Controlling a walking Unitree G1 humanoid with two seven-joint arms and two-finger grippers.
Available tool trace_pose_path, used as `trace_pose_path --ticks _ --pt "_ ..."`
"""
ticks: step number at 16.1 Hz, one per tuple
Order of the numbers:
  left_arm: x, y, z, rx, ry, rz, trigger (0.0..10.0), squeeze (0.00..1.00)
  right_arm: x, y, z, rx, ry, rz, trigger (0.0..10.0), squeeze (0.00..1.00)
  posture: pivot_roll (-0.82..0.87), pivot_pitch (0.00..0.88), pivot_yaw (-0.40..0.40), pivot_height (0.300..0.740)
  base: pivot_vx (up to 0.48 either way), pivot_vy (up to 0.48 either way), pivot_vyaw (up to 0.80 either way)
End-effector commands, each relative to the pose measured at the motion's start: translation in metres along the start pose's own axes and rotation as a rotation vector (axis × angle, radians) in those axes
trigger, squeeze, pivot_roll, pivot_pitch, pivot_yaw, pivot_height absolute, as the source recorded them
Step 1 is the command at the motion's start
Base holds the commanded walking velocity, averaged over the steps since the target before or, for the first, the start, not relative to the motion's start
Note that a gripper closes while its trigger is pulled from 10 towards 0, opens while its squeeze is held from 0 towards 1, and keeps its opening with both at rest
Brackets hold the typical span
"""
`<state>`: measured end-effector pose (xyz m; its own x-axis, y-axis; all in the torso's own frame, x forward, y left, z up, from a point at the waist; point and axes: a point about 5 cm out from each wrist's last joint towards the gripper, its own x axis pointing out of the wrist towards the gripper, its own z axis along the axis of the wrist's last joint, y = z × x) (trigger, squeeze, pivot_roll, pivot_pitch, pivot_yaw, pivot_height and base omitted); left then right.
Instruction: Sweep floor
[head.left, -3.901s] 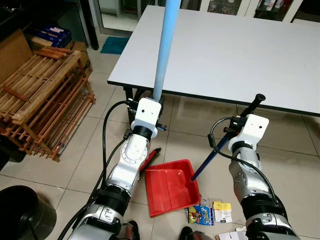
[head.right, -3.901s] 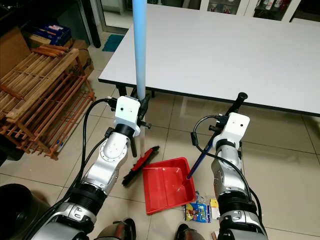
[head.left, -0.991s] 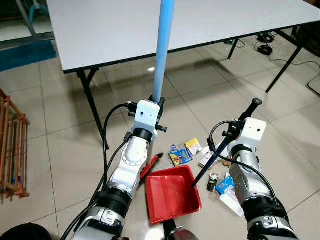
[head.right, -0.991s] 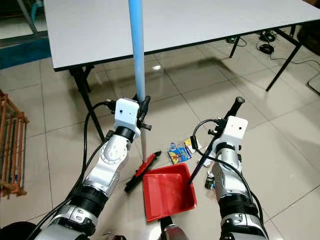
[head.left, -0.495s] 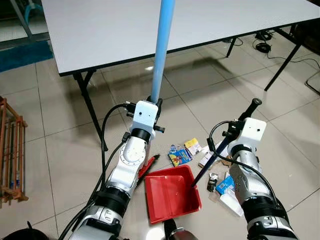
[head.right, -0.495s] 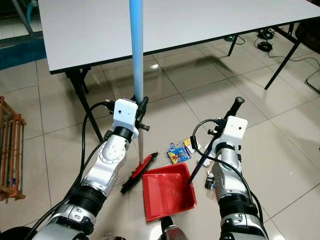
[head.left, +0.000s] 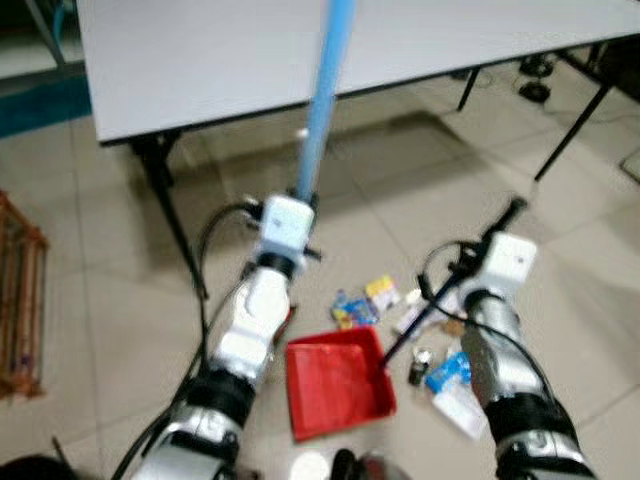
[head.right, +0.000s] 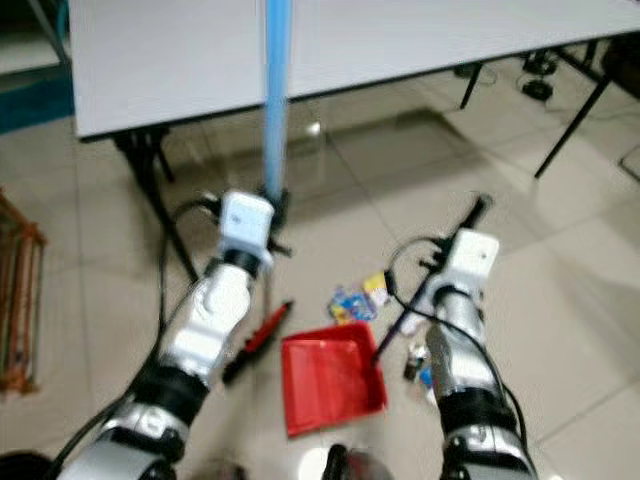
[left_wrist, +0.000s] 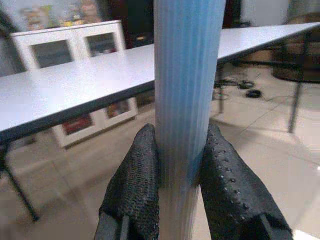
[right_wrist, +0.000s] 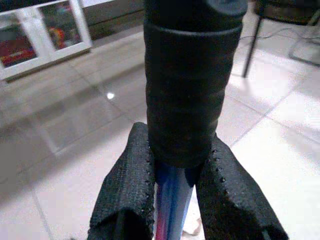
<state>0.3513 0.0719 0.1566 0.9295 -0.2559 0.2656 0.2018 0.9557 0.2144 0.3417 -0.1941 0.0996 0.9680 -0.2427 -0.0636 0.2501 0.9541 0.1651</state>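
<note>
On glossy beige floor tiles, left claw clamps ribbed pale-blue broom pole; right claw clamps black-gripped blue dustpan handle above square red plastic dustpan.

Open tiled floor leftward; table ahead, litter beside dustpan.

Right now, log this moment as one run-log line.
left gripper shut on blue broom pole | right gripper shut on dustpan handle | red dustpan on floor beside litter
</note>
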Motion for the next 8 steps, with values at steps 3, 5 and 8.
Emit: trace_pose_path --ticks 3,5,8 --pt "0.0041 -0.0001 0.0109 -0.009 -0.054 0.002 10.0 0.00 0.0018 -0.0003 0.0110 0.013 -0.054 -0.004 10.0 0.00 0.02 0.157 -0.044 0.740 0.000 0.000 0.00" --pt "0.0041 0.0009 0.0110 -0.009 -0.055 0.007 10.0 0.00 0.0018 0.0000 0.0113 0.017 -0.055 -0.003 10.0 0.00 0.02 0.159 -0.046 0.740 0.000 0.000 0.00" --pt "0.0044 0.0020 0.0111 -0.010 -0.056 0.016 10.0 0.00 0.0023 0.0002 0.0117 0.017 -0.049 0.000 10.0 0.00 0.01 0.163 -0.045 0.740 0.000 0.000 -0.52"
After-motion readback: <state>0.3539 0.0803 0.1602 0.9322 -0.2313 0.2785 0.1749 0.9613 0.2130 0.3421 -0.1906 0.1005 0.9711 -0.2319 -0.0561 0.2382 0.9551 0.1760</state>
